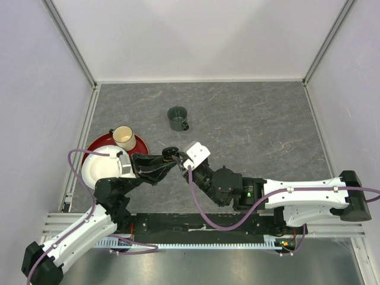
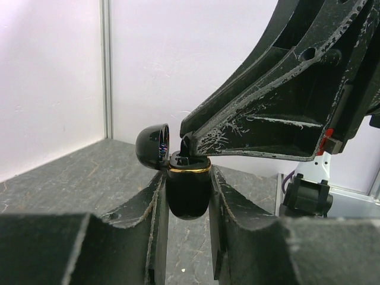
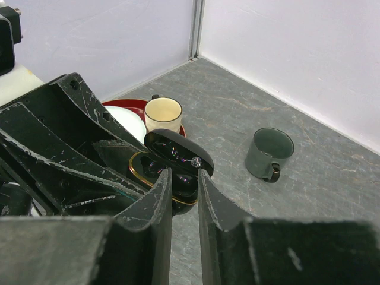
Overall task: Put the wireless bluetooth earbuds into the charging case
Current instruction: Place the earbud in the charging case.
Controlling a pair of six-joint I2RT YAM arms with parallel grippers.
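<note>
Seating the bud well calls for a slow, straight push along the socket, with the case held level.

From above, the left gripper (image 1: 168,158) and right gripper (image 1: 182,161) meet over the near-left part of the grey, stone-veined bench (image 1: 255,119). The dark green mug (image 1: 177,118) stands farther back, well apart.

On the left wrist view, the left fingers (image 2: 142,219) pinch the charging case (image 2: 189,193), which is glossy black, egg-round and gold-rimmed. Its domed lid (image 2: 151,144) is hinged open to the left, and the scuffed right fingers dip into its mouth.

On the right wrist view, those fingers pinch what I judge, from its shiny tip, to be a small black earbud (image 3: 195,161), just over the open case. No other earbuds are visible.
</note>
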